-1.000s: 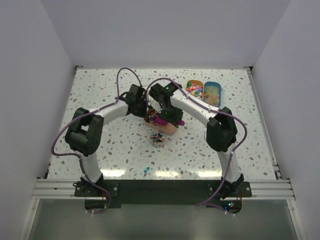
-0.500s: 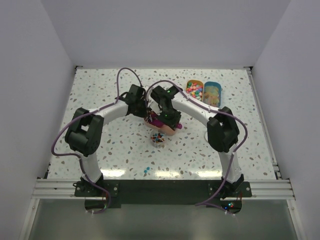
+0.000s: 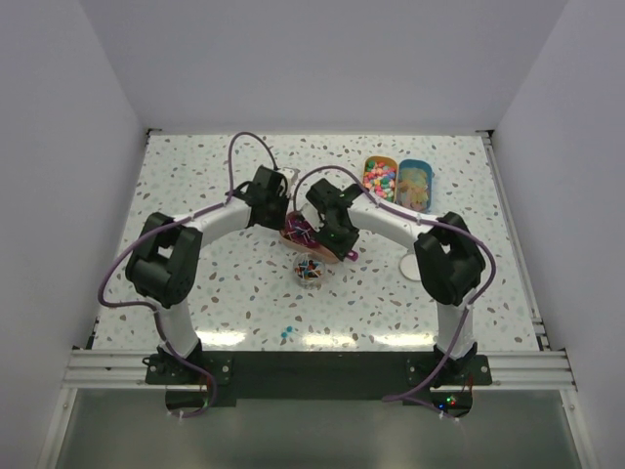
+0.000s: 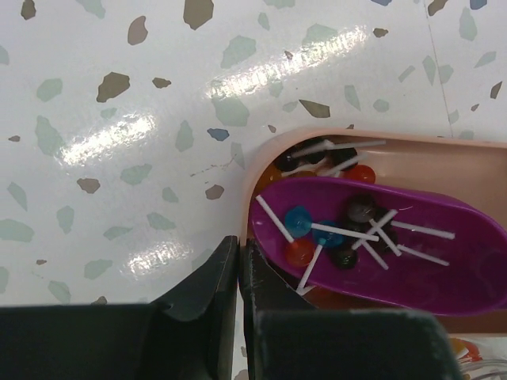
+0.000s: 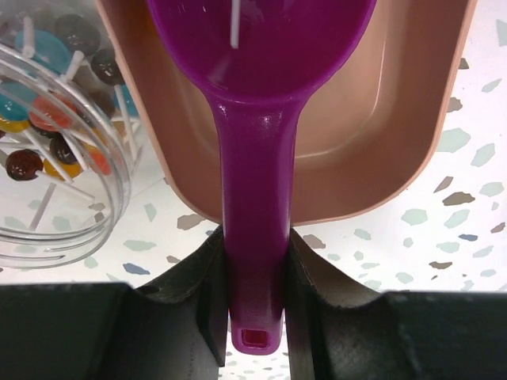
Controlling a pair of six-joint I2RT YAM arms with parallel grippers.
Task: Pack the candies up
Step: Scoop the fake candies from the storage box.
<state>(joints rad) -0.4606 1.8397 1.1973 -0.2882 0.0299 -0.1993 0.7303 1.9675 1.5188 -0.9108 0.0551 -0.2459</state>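
The left jaws were all but shut, pinching the wall of the shallow salmon-pink plastic tray (image 4: 396,141) at its rounded corner, one finger (image 4: 273,297) inside the rim and the other outside, over the speckled white terrazzo table (image 4: 119,158). The right jaws were clamped on the handle of the purple plastic scoop (image 5: 253,182), a finger pressed against each side of it, with the handle's end sticking out just past them. The scoop's bowl hung over the inside of the tray, the handle reaching across its near wall.

The candies (image 4: 360,210), tiny round pieces on thin white sticks in black, brown, red and blue, lay in three places. A small cluster sat in the bowl of the scoop. A few more lay on the tray floor at the corner beyond the scoop's tip. The rest were heaped in the round clear plastic jar (image 5: 103,214) standing on the table just beside the tray.

In the overhead view the tray sat near the middle of the table, between the two arms. The jar (image 3: 311,271) stood on its near side, and a small white disc (image 3: 415,264) lay off to the right.
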